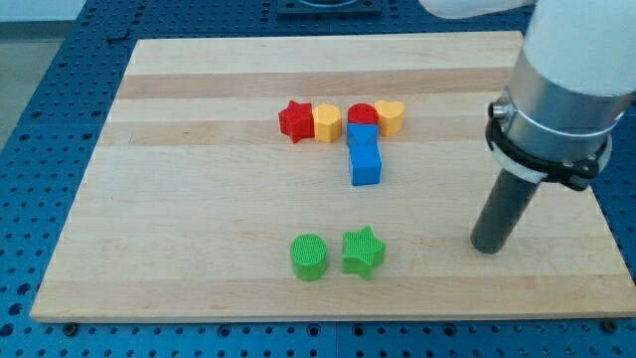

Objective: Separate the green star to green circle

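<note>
The green star lies near the view's bottom middle of the wooden board. The green circle sits just to its left, a clear gap between the two. My tip rests on the board to the right of the green star, roughly level with it and well apart from it. The rod rises from there toward the view's upper right.
Near the board's upper middle stand a red star, a yellow hexagon-like block, a red circle and a yellow heart in a row. Two blue blocks lie just below the red circle.
</note>
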{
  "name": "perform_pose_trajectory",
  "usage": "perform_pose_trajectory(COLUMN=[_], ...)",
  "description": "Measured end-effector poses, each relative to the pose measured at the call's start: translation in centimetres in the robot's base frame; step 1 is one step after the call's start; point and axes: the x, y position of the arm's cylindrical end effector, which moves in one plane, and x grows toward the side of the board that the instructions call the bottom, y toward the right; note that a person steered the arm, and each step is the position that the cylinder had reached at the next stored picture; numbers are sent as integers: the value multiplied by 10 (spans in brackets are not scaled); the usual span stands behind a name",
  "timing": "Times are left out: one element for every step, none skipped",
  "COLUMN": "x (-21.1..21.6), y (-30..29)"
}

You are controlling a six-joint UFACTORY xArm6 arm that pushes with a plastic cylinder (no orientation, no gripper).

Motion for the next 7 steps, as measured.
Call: perform_pose_trajectory(x=[30,47,38,17,-13,-13,-10], y=[0,-15,-53,-89,-120,-117,-96])
